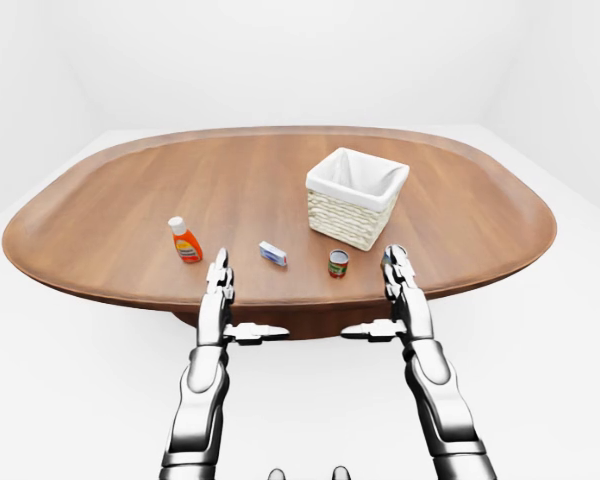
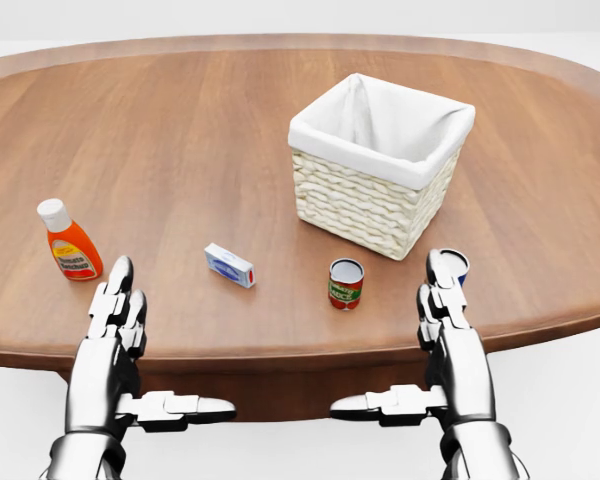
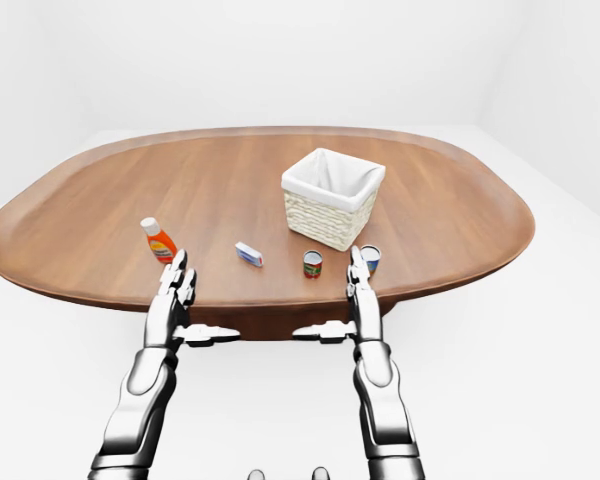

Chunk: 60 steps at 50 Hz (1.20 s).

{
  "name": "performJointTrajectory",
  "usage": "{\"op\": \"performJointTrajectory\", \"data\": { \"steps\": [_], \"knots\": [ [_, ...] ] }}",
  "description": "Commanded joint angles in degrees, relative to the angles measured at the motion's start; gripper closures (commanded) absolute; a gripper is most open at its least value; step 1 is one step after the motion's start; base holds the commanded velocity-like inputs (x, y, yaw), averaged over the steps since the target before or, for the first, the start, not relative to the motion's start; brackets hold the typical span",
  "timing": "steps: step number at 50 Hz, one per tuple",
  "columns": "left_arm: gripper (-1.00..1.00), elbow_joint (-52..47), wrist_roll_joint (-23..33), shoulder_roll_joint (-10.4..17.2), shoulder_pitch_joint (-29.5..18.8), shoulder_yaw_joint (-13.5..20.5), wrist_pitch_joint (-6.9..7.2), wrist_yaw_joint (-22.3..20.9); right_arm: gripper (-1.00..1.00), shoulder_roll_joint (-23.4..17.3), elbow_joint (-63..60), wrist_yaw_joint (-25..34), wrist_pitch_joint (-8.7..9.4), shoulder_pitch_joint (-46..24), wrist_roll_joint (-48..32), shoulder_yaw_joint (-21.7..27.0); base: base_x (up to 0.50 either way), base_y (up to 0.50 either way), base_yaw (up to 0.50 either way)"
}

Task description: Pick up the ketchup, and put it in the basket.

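Both hands held open at the table's near edge, nothing gripped.
Ketchup (image 2: pixel 70 243) is seen upright on the table (image 2: pixel 180 130), just beyond the left hand (image 2: pixel 115 325); basket (image 2: pixel 380 165) sits right of centre, well beyond the right hand (image 2: pixel 445 320).

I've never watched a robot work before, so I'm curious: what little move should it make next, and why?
Probably reach the left robot hand up and left toward the ketchup. The bottle stands upright just beyond that hand's open fingers, untouched, while the basket sits to the right in the head view, with nothing in either hand.
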State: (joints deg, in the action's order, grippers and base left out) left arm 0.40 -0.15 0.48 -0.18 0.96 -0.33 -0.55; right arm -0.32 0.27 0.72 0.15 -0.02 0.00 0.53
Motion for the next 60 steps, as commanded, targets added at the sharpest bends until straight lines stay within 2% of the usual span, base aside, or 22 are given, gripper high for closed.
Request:
{"op": "performJointTrajectory", "data": {
  "steps": [1,19,23,26,27,28,30,33,38,42,60],
  "knots": [
    [-1.0,0.13,-0.12,0.78,-0.18,1.56,-0.29,-0.71,-1.0,-0.41,-0.68,1.04,0.79,0.23,0.15,0.85,0.0,0.0,0.0],
    [-1.0,-1.1,-0.31,0.73,0.27,1.52,0.61,-0.94,-1.0,-0.4,-1.15,1.03,0.78,0.45,-0.32,0.55,0.0,0.0,0.0],
    [-1.0,-3.36,-0.61,0.75,1.17,1.62,1.49,-1.25,-1.0,-0.26,-3.56,0.94,1.89,1.37,-0.51,0.28,0.0,0.0,0.0],
    [-1.0,-7.81,-0.81,0.58,3.29,1.27,1.35,-2.03,-1.0,0.01,-10.49,1.88,4.85,3.8,0.36,-0.51,0.0,0.0,0.0],
    [-1.0,-9.82,-0.9,0.5,4.04,1.2,2.23,-2.15,-1.0,0.08,-12.43,1.51,4.85,4.47,-0.01,-0.7,0.0,0.0,0.0],
    [-1.0,-14.18,-1.69,0.42,5.69,1.31,3.99,-2.6,-1.0,0.17,-18.05,1.39,4.85,6.5,-0.36,-1.34,0.0,0.0,0.0],
    [-1.0,-18.91,-2.78,0.3,7.34,1.93,5.33,-3.04,-1.0,0.17,-23.72,1.28,4.85,8.62,-1.06,-2.12,0.0,0.0,0.0],
    [-1.0,-29.21,-5.16,0.09,10.98,3.78,5.33,-3.89,-1.0,-0.07,-33.46,2.12,4.85,12.16,-0.8,-3.05,0.0,0.0,0.0],
    [-1.0,-37.69,-7.01,-0.74,13.88,6.55,5.33,-5.79,-1.0,-0.09,-43.46,2.68,4.85,14.99,-0.05,-0.98,0.0,0.0,0.0],
    [-1.0,-37.38,-7.46,-1.42,13.62,7.79,5.33,-6.61,-1.0,0.31,-46.62,2.99,4.85,15.99,-0.58,-0.99,0.0,0.0,0.0],
    [-1.0,-38.83,-9.04,-1.76,13.65,8.46,5.33,-6.85,-1.0,0.13,-44.2,3.02,4.85,16.17,-1.66,-2.65,0.0,0.0,0.0]
  ]
}}
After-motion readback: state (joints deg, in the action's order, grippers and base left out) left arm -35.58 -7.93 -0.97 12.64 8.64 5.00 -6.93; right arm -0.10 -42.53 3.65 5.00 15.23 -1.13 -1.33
